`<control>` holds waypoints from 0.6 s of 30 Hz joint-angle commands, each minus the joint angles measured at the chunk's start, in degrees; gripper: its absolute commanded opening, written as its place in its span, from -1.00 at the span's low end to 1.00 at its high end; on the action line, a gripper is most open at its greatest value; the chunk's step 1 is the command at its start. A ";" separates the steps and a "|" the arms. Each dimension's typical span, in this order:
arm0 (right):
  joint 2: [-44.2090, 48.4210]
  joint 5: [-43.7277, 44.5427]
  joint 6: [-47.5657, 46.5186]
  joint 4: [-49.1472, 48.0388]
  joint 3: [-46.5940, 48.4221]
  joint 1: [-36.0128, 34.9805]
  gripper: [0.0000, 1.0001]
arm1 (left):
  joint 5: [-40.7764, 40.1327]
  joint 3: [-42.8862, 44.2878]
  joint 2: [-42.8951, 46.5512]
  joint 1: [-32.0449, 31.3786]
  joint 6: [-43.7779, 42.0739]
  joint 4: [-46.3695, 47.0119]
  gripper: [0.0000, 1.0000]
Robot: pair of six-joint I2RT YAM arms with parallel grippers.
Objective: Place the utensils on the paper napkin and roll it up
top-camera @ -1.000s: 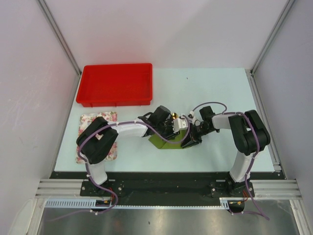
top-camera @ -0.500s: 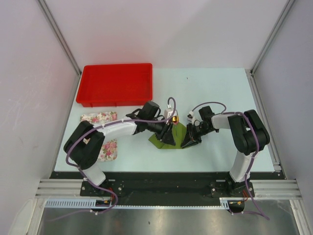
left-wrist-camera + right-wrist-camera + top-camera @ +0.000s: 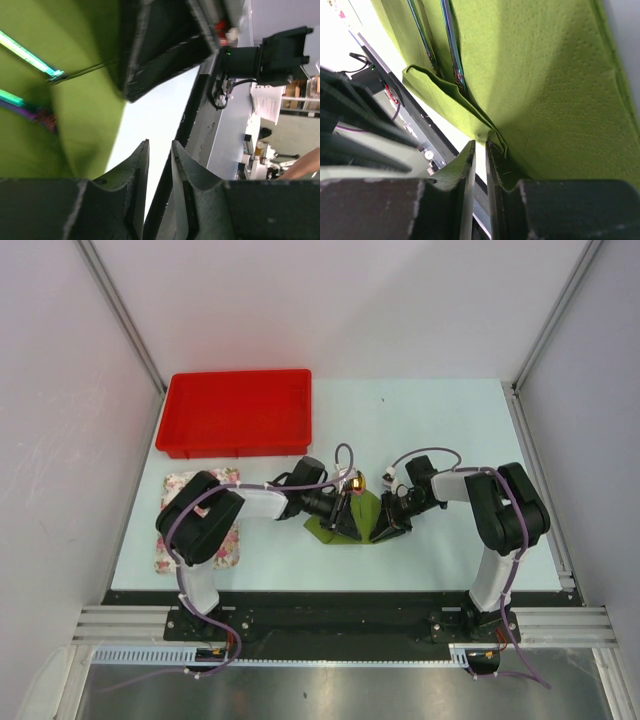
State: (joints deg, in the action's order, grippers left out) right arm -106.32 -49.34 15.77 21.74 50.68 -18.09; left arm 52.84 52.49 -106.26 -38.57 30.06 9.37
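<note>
The paper napkin [image 3: 362,517] lies in the middle of the counter [image 3: 440,430], between my left fingers [image 3: 136,172] and my right fingers [image 3: 466,167]. The utensils [image 3: 451,45] rest on it side by side. The tray [image 3: 235,412] sits behind and to the left, with the cloth [image 3: 200,480] just before it.

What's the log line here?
stage: napkin partly folded over utensils | left fingers: narrow gap, at napkin edge | right fingers: narrow gap, at fold corner | grip: unclear
</note>
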 commanded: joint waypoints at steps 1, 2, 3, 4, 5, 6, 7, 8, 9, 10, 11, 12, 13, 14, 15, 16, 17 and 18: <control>-1.17 3.11 -1.71 0.32 1.53 0.07 -0.62 | 0.34 -0.99 -1.23 1.91 1.76 2.07 -0.43; -1.25 3.11 -1.79 0.41 1.53 0.07 -0.61 | 0.33 -1.07 -1.49 2.18 1.49 1.02 -0.43; -1.34 3.20 -1.80 0.59 1.53 0.07 -0.61 | -0.71 -0.90 -1.67 2.35 1.14 0.14 -0.44; -1.34 3.29 -1.88 0.67 1.71 0.16 -0.61 | -1.68 -0.64 -2.11 2.62 -0.34 -1.35 -0.45; -1.43 3.29 -1.88 0.76 1.79 0.16 -0.61 | -2.38 -0.20 -2.29 2.79 -1.05 -3.72 -0.45; -1.60 3.37 -1.97 0.76 1.88 0.16 -0.61 | -2.39 0.15 -2.64 2.88 -1.23 -4.09 -0.46; -1.61 3.46 -1.97 1.02 1.88 0.16 -0.61 | -2.65 0.33 -2.99 3.06 -1.41 -4.61 -0.46; -1.61 3.55 -2.06 0.94 1.80 0.07 -0.60 | -3.18 0.59 -2.99 3.06 -1.85 -6.10 -0.46; -1.52 3.90 -1.97 1.11 1.80 0.16 -0.60 | -3.53 1.03 -3.16 3.06 -2.29 -6.64 -0.46; -1.52 4.08 -2.14 1.20 1.88 0.07 -0.60 | -3.88 1.30 -3.17 3.15 -2.81 -7.16 -0.46; -1.34 4.17 -2.32 1.29 1.80 0.07 -0.60 | -4.15 1.56 -3.17 3.15 -3.25 -8.65 -0.47; -1.43 4.51 -2.41 1.55 1.80 0.07 -0.60 | -4.32 1.65 -3.25 3.06 -3.87 -8.92 -0.48; -1.34 4.60 -2.58 1.55 1.88 0.07 -0.60 | -4.67 1.65 -3.17 3.06 -4.13 -9.01 -0.48; -1.34 4.78 -2.76 1.73 1.88 0.07 -0.60 | -5.11 1.65 -3.25 3.06 -4.31 -10.75 -0.48; -1.34 5.13 -2.94 2.25 1.97 0.07 -0.60 | -5.38 1.65 -3.34 3.15 -4.57 -11.21 -0.50; -1.34 5.39 -3.11 2.52 2.06 0.24 -0.60 | -5.99 1.74 -3.43 3.15 -4.58 -11.65 -0.52; -1.26 5.74 -3.72 2.96 2.23 0.16 -0.60 | -6.43 2.00 -3.60 3.06 -4.66 -12.43 -0.52; -1.17 6.44 -3.99 3.57 2.32 0.16 -0.61 | -6.87 2.18 -3.87 3.06 -4.75 -12.88 -0.56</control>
State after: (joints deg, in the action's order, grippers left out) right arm -106.63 -48.56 14.72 23.49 51.68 -18.06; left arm 48.07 52.71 -109.40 -35.75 27.57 -0.23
